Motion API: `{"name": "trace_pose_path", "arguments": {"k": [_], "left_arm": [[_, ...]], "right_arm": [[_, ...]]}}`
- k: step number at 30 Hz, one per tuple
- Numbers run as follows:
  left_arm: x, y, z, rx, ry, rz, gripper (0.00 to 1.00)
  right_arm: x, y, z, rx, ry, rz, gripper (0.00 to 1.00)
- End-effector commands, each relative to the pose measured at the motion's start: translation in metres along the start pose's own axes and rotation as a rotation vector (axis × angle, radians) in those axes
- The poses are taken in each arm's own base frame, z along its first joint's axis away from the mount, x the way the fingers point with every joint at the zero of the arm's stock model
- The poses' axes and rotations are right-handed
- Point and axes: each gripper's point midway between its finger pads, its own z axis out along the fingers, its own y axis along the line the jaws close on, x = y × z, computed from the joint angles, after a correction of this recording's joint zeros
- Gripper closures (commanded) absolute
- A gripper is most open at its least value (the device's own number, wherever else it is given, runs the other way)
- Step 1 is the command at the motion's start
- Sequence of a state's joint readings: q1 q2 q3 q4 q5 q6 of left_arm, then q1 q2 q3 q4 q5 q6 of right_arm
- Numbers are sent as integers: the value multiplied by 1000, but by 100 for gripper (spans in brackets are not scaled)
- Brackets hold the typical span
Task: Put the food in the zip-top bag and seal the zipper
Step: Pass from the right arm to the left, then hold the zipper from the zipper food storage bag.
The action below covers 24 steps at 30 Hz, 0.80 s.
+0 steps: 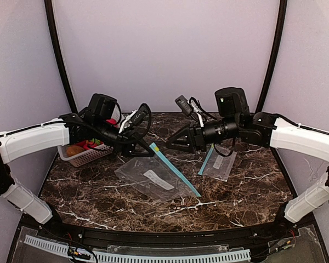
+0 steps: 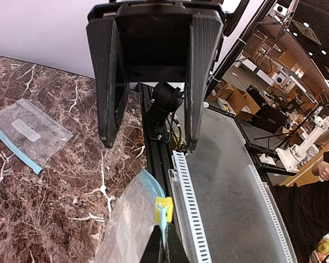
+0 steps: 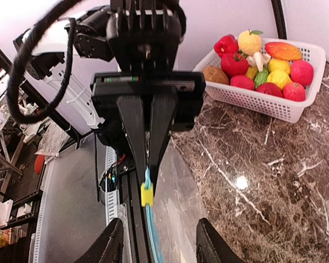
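The zip-top bag lies at mid-table, clear, with a teal zipper strip along its right side. My left gripper is shut on the far end of that strip. In the left wrist view the left gripper pinches the teal strip just behind the yellow slider. My right gripper faces it, open. In the right wrist view the right gripper straddles the strip below the yellow slider and touches nothing. The food is piled in the white basket.
The white basket stands at the table's far left, behind my left arm. A second clear bag with a teal edge lies under my right arm; it also shows as the bag at the left of the left wrist view. A slotted rail runs along the near edge.
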<state>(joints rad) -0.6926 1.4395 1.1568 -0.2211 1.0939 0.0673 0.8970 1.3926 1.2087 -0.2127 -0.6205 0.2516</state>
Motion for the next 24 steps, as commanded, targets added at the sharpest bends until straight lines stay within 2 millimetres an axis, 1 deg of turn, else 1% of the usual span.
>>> {"name": "trace_pose_path", "arguments": {"k": [1, 4, 7, 11, 17, 24], "left_arm": [[-1, -6, 3, 21, 16, 10, 99], [0, -5, 3, 17, 19, 8, 99], [0, -5, 3, 14, 21, 9, 99], [1, -5, 3, 13, 22, 8, 99], [1, -4, 3, 14, 23, 7, 99], [0, -4, 3, 10, 23, 6, 99]], "right_arm": [[-22, 7, 9, -22, -83, -33, 58], [-19, 14, 21, -37, -57, -51, 59], [-15, 14, 28, -42, -36, -45, 62], [-10, 14, 31, -49, -28, -36, 68], [-7, 12, 34, -50, -22, -26, 82], [-2, 9, 37, -46, -6, -16, 82]]}}
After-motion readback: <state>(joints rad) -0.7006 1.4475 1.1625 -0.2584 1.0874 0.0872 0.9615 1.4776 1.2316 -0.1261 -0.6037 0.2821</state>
